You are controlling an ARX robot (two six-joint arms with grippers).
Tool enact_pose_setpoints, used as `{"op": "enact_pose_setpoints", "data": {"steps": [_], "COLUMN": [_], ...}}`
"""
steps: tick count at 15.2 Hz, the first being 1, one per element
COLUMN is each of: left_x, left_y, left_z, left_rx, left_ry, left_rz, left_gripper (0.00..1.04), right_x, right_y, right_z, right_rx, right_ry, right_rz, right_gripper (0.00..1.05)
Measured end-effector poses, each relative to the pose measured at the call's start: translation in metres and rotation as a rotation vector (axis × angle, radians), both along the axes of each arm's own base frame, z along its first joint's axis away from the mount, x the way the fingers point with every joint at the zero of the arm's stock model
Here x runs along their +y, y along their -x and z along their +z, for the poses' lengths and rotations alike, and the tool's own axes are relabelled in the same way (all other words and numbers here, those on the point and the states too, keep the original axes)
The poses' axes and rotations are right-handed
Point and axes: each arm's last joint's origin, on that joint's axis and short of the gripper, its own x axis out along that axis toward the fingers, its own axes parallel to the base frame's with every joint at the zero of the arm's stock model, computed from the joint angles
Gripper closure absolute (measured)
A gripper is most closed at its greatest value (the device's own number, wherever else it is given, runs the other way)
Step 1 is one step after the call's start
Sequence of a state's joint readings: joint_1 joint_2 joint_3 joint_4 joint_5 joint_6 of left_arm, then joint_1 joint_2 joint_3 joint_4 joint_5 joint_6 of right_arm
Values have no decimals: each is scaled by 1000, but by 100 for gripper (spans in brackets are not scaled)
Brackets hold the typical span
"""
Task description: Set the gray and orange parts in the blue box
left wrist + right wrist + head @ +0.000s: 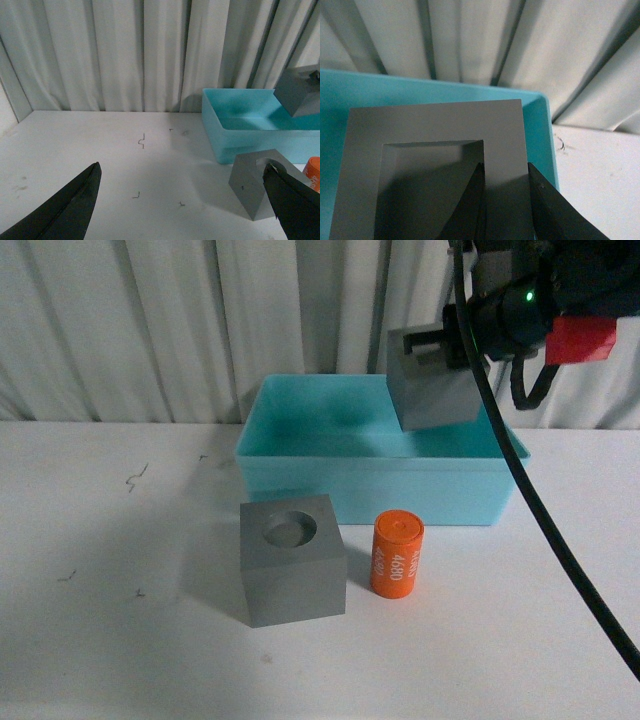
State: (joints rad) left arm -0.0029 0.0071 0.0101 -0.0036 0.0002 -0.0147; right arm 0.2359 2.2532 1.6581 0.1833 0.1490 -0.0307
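Observation:
My right gripper is shut on the gray cube with the rectangular hole and holds it tilted in the air over the right part of the blue box. In the right wrist view one finger is inside the cube's hole and the other is outside, pinching one wall of the cube above the box. The gray cube with the round hole and the orange cylinder marked 4680 stand on the table in front of the box. My left gripper is open, high over the table, left of that cube.
The white table carries small dark specks on its left side. Pale pleated curtains hang close behind the box. The right arm's black cable runs down across the right side of the front view.

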Motion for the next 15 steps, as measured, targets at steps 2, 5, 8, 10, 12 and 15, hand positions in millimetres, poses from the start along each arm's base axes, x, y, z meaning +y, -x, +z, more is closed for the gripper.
{"op": "enact_pose_setpoints", "data": {"steps": [2,5,8,10,12,15], "left_x": [0,0,0,0,0,0], "left_y": [0,0,0,0,0,0], "left_z": [0,0,0,0,0,0], "left_rx": [0,0,0,0,0,0], "left_ry": [0,0,0,0,0,0], "left_rz": [0,0,0,0,0,0], "left_gripper": [7,7,7,7,7,7], "right_x": [1,3,2,-1,-5,-7], "right_y": [-11,-22,-24,-25,-26,-28], "right_z": [-23,-29,-37,-44,-56,-60], "right_rx": [52,58,86,110,137,150], "right_ry": [-1,-6,-12,-9,-8,-20], "right_rz": [-44,-66,-90,-108,-140,-147], "right_gripper": [86,86,86,86,86,76]}}
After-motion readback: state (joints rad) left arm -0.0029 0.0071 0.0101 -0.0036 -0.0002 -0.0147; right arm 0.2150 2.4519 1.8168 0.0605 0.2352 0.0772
